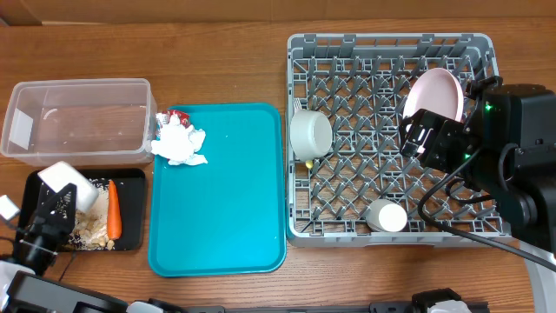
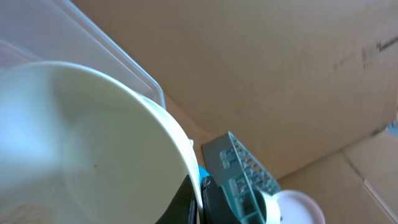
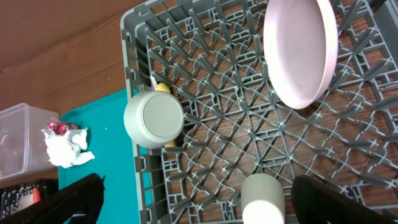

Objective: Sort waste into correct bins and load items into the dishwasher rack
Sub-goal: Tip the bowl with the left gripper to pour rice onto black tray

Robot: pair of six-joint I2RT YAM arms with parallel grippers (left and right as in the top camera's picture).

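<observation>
The left tool [image 1: 59, 198] is clamped on the bowl [image 1: 74, 181] rim over the black tray [image 1: 132, 200]; the rack [image 1: 382, 40] lies far right, beneath the wide-apart right tool [image 1: 423, 139].

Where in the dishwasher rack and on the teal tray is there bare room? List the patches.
Free: the rack's middle grid, between the upturned bowl, pink plate and white cup; most of the teal tray below the crumpled napkin. Crowded: the black tray, with carrot and food bits.
</observation>
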